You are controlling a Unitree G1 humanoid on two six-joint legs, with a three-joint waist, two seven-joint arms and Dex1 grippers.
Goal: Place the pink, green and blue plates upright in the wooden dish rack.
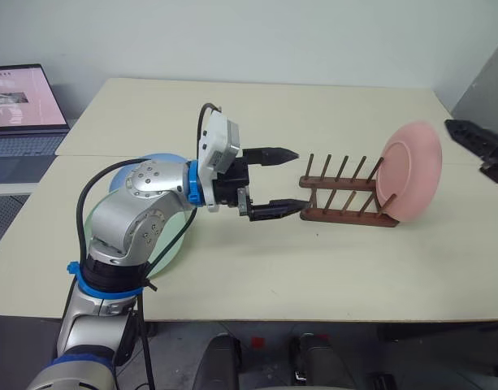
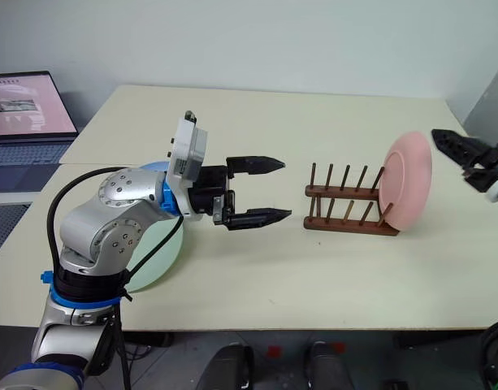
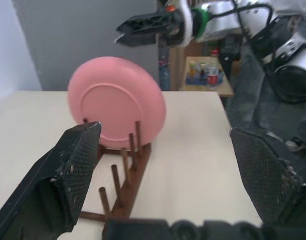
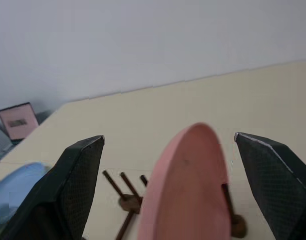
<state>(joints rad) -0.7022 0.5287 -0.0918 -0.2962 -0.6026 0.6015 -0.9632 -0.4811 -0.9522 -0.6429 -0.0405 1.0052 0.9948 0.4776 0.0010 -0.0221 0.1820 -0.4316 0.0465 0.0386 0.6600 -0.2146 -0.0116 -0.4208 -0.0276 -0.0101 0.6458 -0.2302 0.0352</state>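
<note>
1 pink plate stands upright in the wooden dish rack's 3 o'clock slot, pegs propping it. Right hand wide, empty; left hand wide. Green plate and blue plate lie at 9 o'clock.

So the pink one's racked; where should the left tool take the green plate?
Probably by the rim. The green plate lies flat on the table beneath the left arm, with its far edge overlapping the blue plate. The near edge looks free, so come from that side with the open left tool, one finger over the rim, one under.
</note>
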